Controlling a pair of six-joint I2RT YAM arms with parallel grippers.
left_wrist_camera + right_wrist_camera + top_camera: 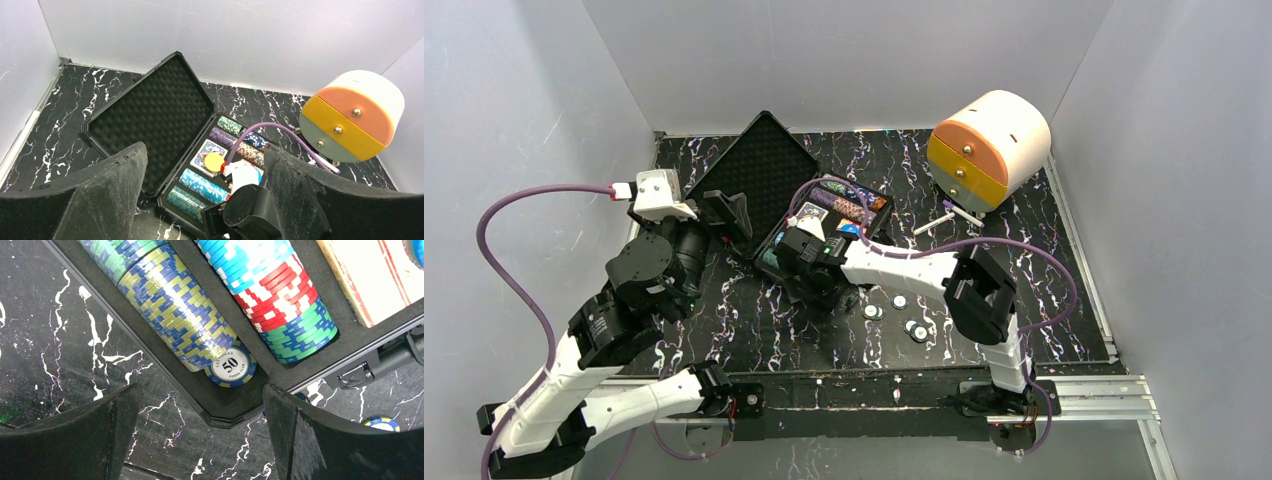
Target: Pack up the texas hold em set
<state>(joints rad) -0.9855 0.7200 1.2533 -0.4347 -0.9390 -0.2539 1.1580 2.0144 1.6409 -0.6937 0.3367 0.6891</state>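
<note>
The black case lies open, its foam lid (754,165) leaning back to the left and its tray (864,195) filled with coloured chip rows (202,182). A card deck (210,150) with a yellow button (214,161) on it lies among them. My right gripper (200,390) hangs open over the tray's near corner (225,410), nothing between its fingers. Just beyond it a "50" chip (230,366) leans on the end of the blue-and-yellow row. My left gripper (205,150) is open and empty, beside the lid and above the table. Several loose chips (900,300) lie on the table near the right arm.
The cream-and-orange round drawer box (989,148) stands at the back right, a white stick (944,218) in front of it. A case latch (356,376) and one loose chip (382,423) show to the right gripper's right. White walls close three sides.
</note>
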